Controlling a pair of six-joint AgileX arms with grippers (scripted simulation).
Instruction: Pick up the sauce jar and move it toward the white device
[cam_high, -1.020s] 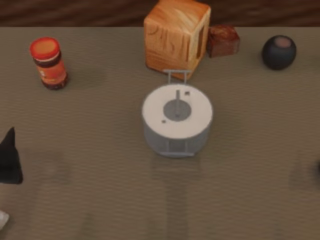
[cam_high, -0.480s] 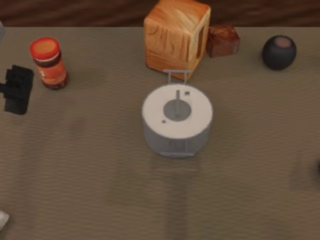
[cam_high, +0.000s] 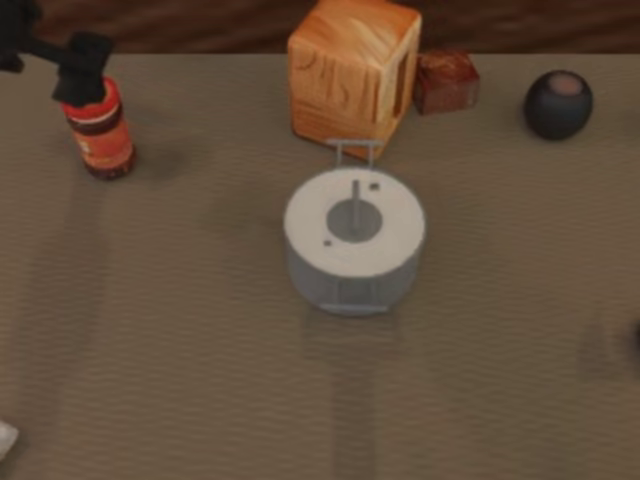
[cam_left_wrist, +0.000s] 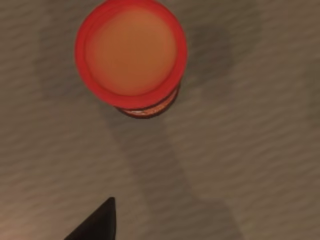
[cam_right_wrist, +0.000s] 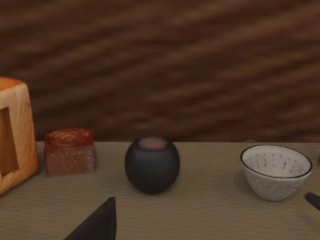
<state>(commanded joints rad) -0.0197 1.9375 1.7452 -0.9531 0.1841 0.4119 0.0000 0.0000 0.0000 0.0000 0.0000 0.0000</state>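
Sauce jar (cam_high: 100, 135) stands upright at the table's (cam_high: 200, 380) far left, well apart from the white device (cam_high: 354, 238) at centre. Your left gripper (cam_high: 75, 70) was beside the jar half a sec ago; now it's over the lid, w/ the left wrist view looking straight down on the red-orange top (cam_left_wrist: 131, 52). Can't tell if its fingers are spread or closed. Right arm is parked off the right edge. Count: 1 jar, 1 device, 1 wooden box (cam_high: 352, 70), 1 small brown block (cam_high: 446, 81), 1 dark ball (cam_high: 558, 103), 1 white bowl (cam_right_wrist: 275, 171).
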